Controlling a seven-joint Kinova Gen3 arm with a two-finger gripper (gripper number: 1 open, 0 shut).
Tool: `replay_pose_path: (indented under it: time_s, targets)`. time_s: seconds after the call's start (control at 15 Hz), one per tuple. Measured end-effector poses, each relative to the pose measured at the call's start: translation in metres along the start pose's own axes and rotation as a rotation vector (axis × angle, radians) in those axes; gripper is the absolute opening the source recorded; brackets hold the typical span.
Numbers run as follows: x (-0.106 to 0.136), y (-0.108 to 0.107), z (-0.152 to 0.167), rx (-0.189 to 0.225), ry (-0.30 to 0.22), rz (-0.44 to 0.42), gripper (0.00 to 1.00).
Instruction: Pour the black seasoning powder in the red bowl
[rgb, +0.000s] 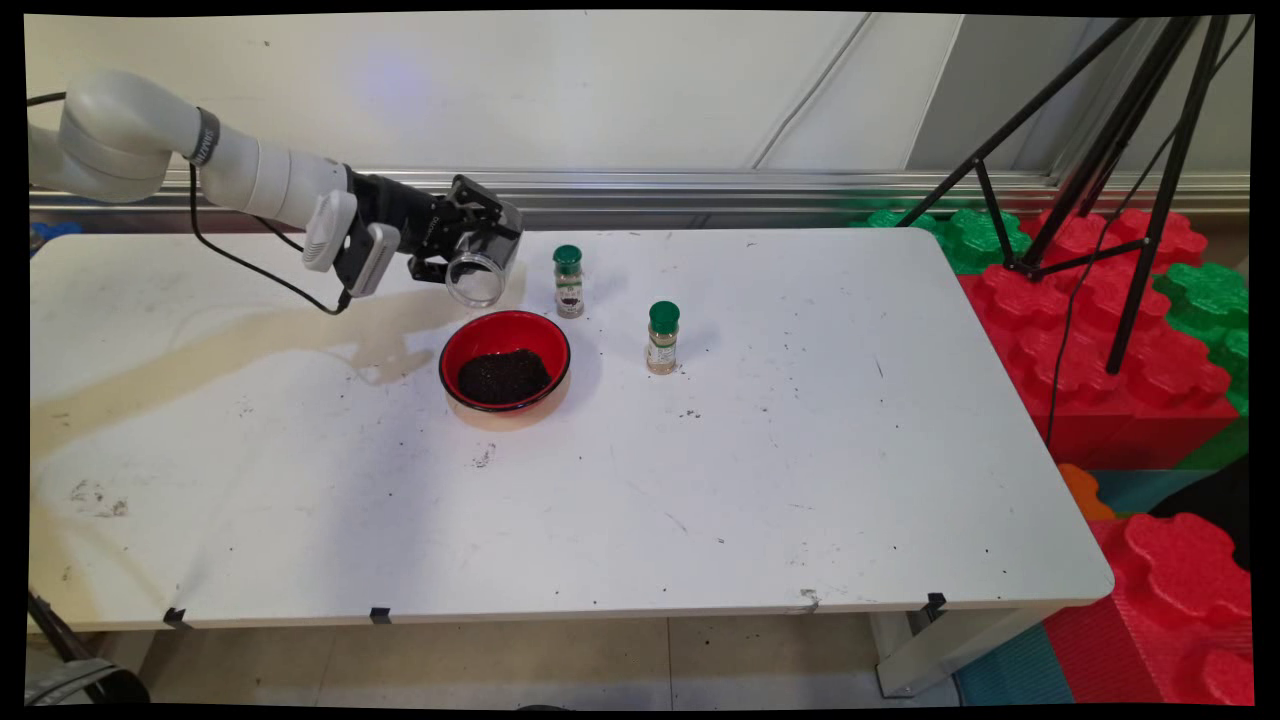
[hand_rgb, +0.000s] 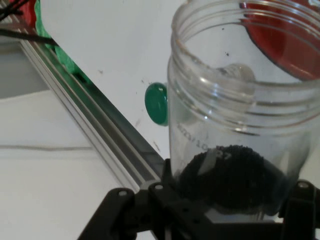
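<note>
You have two small glass spice jars with green caps standing upright on the white table (rgb: 600, 520) – one (rgb: 568, 282) with dark contents near the far edge, the other (rgb: 662, 338) with pale contents nearer you and to its right, the two apart. The arm's brownish shadow (rgb: 200, 350) runs across the table's left part, and dark specks (rgb: 690, 412) lie scattered below the pale jar. Off the table's right end you'll see a black tripod (rgb: 1130, 180) standing on big red interlocking foam blocks (rgb: 1100, 330) – green ones (rgb: 1210, 300) lie beside them, and an aluminium rail (rgb: 700, 185) runs along the wall's foot.
</note>
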Motion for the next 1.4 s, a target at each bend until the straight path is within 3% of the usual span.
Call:
replay_pose_path:
  time_s: [0.53, 1.4]
  targets:
    - [0.01, -0.002, 0.002, 0.031, -0.034, 0.19, 0.0]
    - [0.019, -0.004, 0.005, 0.072, -0.084, 0.381, 0.0]
